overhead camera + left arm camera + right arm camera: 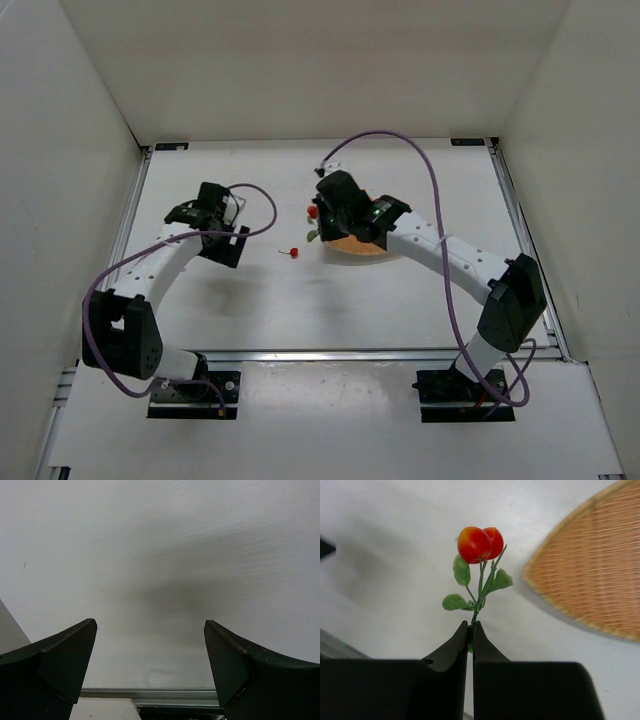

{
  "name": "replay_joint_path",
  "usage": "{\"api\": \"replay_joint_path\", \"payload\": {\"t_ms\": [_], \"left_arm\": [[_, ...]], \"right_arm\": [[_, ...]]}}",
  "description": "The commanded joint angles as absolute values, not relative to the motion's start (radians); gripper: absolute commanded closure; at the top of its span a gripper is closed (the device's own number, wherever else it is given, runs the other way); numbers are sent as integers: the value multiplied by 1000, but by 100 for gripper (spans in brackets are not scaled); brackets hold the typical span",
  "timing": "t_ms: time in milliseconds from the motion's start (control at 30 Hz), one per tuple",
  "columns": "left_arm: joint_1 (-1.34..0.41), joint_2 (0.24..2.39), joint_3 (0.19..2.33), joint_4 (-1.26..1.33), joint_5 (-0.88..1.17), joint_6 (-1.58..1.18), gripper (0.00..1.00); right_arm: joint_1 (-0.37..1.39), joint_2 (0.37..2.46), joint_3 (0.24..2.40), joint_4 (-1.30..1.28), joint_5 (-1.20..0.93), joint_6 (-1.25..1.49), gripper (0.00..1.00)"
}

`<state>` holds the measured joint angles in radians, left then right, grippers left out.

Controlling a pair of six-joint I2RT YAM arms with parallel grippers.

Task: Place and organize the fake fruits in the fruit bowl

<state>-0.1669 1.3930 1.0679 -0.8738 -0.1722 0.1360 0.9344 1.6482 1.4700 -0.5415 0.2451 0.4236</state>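
Note:
My right gripper (471,624) is shut on the green stem of a leafy sprig with two red berries (479,544) and holds it above the table, just left of the tan woven fruit bowl (592,565). In the top view the sprig's berries (313,212) show left of the right gripper (322,222), and the bowl (356,247) is mostly hidden under that arm. A single red berry with a thin stem (294,251) lies on the table between the arms. My left gripper (150,630) is open and empty over bare table, at the left in the top view (212,205).
White walls enclose the table on three sides. A metal rail (150,694) runs along the table edge below the left gripper. A purple cable (432,180) arcs over the right arm.

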Motion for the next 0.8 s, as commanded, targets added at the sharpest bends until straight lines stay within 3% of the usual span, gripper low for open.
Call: {"api": "replay_joint_path", "payload": {"t_ms": [0,267,367,467,567,767], "left_arm": [[-282,1407,1097,-865,-230,173,0],[-541,1596,1262,-792,-239,229,0],[-603,1690,1334,-792,-239,229,0],[-633,1771,1388,-770,-239,238,0],[-644,1830,1443,-770,-219,238,4],[-644,1942,1525,-770,-187,247,18]], "right_arm": [[821,1641,1502,-557,242,455,99],[555,1813,1545,-592,59,465,96],[502,1882,1578,-620,-56,465,76],[479,1922,1612,-658,-87,465,46],[468,1887,1600,-658,-87,465,33],[459,1720,1507,-658,-6,454,27]]}}
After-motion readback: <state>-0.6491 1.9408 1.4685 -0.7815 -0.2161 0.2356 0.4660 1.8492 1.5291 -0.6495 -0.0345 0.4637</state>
